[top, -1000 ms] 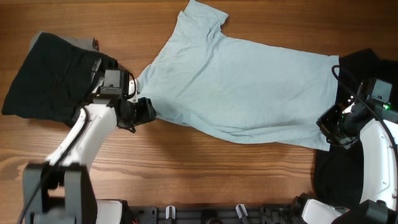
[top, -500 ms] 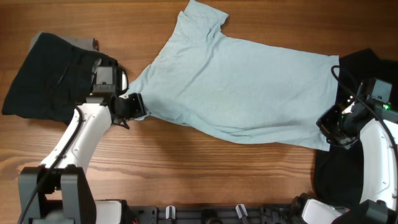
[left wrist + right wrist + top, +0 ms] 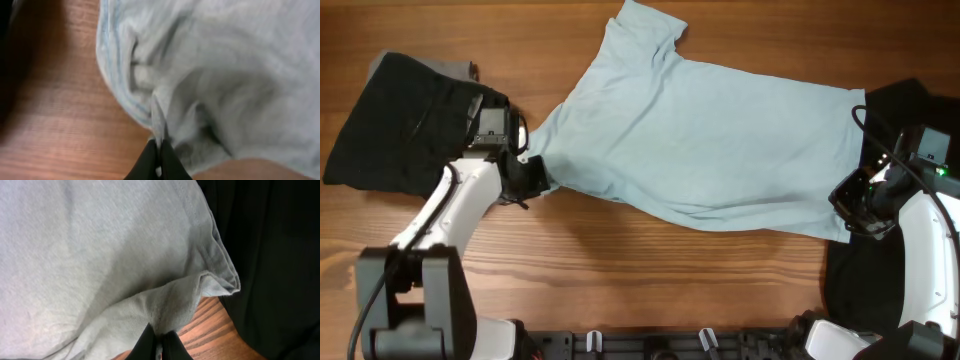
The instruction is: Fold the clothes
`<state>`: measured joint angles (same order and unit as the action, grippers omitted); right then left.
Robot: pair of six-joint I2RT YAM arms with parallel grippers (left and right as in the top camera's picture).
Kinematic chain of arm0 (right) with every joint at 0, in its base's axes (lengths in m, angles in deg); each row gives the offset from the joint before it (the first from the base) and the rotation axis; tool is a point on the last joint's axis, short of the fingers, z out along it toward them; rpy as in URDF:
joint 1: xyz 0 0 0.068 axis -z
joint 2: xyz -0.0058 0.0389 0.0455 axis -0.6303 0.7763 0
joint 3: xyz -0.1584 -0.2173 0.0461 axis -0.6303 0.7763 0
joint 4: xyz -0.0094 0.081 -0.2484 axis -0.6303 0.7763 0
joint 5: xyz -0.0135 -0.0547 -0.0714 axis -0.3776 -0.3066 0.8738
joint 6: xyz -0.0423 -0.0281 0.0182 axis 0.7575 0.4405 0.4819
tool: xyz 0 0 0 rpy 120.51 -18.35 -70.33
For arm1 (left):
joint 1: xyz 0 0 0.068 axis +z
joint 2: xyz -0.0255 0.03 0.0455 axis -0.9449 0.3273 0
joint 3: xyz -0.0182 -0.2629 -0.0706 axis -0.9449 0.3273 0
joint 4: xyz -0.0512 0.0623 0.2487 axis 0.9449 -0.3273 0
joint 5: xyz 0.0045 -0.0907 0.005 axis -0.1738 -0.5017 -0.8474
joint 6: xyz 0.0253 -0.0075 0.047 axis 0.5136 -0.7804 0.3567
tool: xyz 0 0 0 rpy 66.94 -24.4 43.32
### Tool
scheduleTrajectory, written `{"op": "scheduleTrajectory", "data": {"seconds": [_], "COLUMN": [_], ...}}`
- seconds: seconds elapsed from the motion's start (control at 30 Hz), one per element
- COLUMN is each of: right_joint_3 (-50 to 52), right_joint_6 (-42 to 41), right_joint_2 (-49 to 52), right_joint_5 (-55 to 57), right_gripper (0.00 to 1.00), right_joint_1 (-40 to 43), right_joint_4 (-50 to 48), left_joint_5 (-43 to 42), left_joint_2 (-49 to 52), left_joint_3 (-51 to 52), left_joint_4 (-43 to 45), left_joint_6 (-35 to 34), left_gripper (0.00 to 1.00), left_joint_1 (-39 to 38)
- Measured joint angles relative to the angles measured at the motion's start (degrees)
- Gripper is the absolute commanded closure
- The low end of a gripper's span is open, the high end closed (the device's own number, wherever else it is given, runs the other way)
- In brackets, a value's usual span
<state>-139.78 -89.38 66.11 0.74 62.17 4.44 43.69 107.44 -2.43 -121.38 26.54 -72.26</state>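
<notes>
Left fingers [image 3: 146, 165] and right fingers [image 3: 144, 346] clench opposite shirt [image 3: 710, 140] ends; grasp done, next I'd lift together and fold.

Legible text, labels, brands, numbers, signs: none. T-shirt [image 3: 710, 140] plain (upper face only seen); black garment, left edge [image 3: 400, 125], and black garment, right edge [image 3: 865, 290], of desk [image 3: 620, 270], unmarked.

table [image 3: 650, 285] open in front, black garments [image 3: 400, 125] flank T-shirt [image 3: 720, 140]
</notes>
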Motion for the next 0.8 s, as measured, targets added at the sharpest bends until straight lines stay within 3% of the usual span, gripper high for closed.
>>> {"op": "scheduleTrajectory", "data": {"seconds": [0.13,0.4,0.63,0.8], "right_joint_3": [-1.77,-10.78,-12.17,-12.2], "right_joint_6": [0.0,-0.66,-1.16,-1.03], "right_joint_2": [-0.15,-5.86,-6.62,-5.88], "right_joint_5": [1.11,5.88,10.27,10.78], "right_gripper": [0.96,0.95,0.96,0.96], "right_joint_1": [0.0,0.0,0.0,0.0], "right_joint_4": [3.93,12.87,14.34,14.27], "left_joint_5": [0.0,0.46,0.83,0.81], "left_joint_2": [-5.68,-19.41,-23.61,-23.74], "left_joint_3": [-6.05,-10.12,-10.12,-10.16], "left_joint_4": [-7.61,-12.98,-14.93,-26.23], "left_joint_6": [-0.02,-0.02,-0.04,-1.6], "left_gripper": [0.96,0.96,0.96,0.96], "left_joint_1": [0.13,0.66,0.66,0.63]}}
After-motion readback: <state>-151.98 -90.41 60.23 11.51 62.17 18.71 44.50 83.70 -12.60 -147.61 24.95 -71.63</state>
